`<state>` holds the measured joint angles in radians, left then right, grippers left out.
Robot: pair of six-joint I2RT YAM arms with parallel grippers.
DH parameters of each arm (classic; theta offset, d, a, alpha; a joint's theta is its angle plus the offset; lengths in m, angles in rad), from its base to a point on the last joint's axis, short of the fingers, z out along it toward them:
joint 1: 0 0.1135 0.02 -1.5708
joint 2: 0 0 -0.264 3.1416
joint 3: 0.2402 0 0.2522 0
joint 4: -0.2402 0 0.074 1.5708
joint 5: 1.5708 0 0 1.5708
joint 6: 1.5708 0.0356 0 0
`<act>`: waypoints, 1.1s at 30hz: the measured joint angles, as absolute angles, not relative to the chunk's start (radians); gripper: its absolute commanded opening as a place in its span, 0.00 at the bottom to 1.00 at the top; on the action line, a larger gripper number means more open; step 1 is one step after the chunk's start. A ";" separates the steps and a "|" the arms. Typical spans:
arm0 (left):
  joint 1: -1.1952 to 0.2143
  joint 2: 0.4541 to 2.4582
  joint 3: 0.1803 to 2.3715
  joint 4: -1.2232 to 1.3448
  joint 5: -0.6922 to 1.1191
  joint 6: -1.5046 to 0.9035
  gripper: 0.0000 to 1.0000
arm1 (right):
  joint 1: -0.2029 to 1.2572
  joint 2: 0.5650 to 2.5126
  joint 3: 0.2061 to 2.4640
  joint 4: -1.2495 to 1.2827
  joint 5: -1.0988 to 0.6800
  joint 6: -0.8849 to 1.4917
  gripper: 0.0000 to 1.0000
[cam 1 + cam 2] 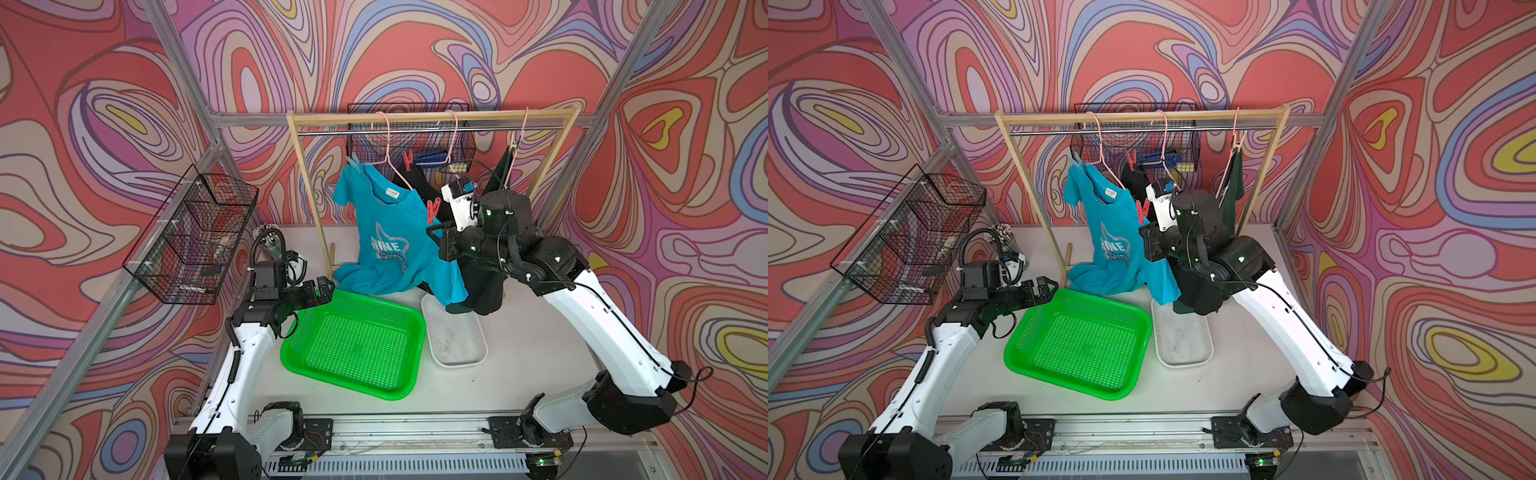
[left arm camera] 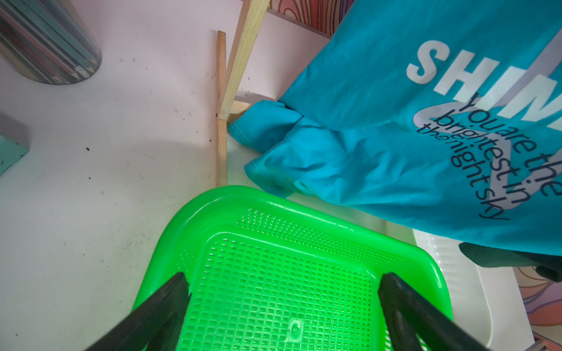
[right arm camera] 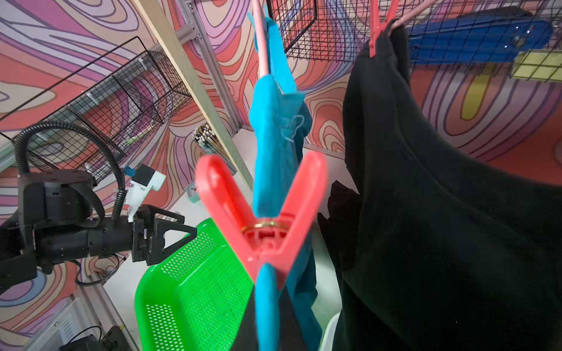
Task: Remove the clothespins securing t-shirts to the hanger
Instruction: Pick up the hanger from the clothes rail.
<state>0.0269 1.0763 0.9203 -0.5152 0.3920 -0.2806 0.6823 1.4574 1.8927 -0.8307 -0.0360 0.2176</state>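
Three t-shirts hang on pink wire hangers [image 1: 388,137]: turquoise "SHINE" [image 1: 390,249], black [image 1: 482,286] and dark green [image 1: 505,170]. A light blue clothespin [image 1: 353,160] and a red clothespin [image 1: 433,210] [image 3: 264,212] pin the turquoise shirt. Another red clothespin [image 1: 408,160] holds the black shirt. My right gripper [image 1: 436,235] [image 3: 267,304] is just under the nearer red pin. It is shut on the turquoise fabric at the pin's tip. Low at the left, my left gripper [image 1: 326,289] [image 2: 281,285] hangs open and empty over the green basket's corner.
A green perforated basket [image 1: 357,345] and a white tray [image 1: 453,340] lie on the table below the shirts. The wooden rack's post [image 1: 309,187] stands beside the left gripper. Wire baskets hang on the left wall [image 1: 195,232] and behind the rail [image 1: 415,124]. A pencil cup [image 1: 270,237] stands at the back left.
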 measured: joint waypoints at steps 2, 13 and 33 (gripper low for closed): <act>0.027 1.076 0.920 -0.520 0.392 -0.280 1.00 | 0.682 1.465 1.912 -0.820 -0.048 0.217 0.00; 0.027 1.077 0.920 -0.529 0.392 -0.281 1.00 | 0.682 1.470 1.932 -0.704 -0.068 0.215 0.00; 0.027 1.084 0.920 -0.531 0.390 -0.281 1.00 | 0.682 1.356 1.875 -0.666 -0.141 0.229 0.00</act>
<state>0.0269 1.0836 0.9203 -0.5312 0.3904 -0.2806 0.6823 1.3560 1.8748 -0.6659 -0.1410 0.2295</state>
